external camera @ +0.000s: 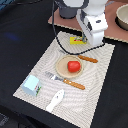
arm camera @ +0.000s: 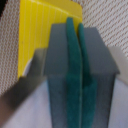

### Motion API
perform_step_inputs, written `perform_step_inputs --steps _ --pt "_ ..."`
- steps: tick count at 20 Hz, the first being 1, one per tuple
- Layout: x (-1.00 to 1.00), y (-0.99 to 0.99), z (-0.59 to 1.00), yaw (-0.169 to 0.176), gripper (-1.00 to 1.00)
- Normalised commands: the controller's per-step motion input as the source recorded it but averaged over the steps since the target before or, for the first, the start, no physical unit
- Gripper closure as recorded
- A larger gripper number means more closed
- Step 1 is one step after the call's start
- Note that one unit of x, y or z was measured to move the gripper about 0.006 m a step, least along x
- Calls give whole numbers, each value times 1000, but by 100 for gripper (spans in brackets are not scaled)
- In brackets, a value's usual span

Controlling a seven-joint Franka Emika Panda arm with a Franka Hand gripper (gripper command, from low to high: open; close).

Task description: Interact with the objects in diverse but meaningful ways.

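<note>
Flat yellow packet: lay on the pale woven placemat near its far edge, directly under the white robot arm's gripper; in the wrist view the ribbed yellow packet showed just behind the fingers.
Jaws: nearly closed, green pads with only a small gap and nothing seen between them; they appeared to hold nothing.
Risk: with the jaws nearly closed and low over so thin a packet, a push could have slid it across the mat or off its far edge rather than lifting it; a flat packet offered little edge to pinch.
Second risk: a downward press might have creased the packet or dragged the placemat with it.
Nearby: an orange-handled knife lay close beside the packet, likely to be nudged by any sweep toward the tan round plate.
On the plate: a red tomato, round and apt to roll if bumped.
Further out: an orange-handled fork, a light-blue boxy cup and a white flat utensil, well apart from the arm.
Desk: black, carrying the mat.
</note>
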Motion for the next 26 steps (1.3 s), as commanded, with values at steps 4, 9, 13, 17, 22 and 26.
perform_step_inputs --steps 4,9,13,17,22,26 --pt "-464 -125 1000 0 100" --pt "-327 -242 905 0 100" --pt "-286 -117 181 0 100" --pt "-284 8 -207 10 100" --pt "-417 41 -470 14 -100" --pt "-676 33 -596 8 -100"
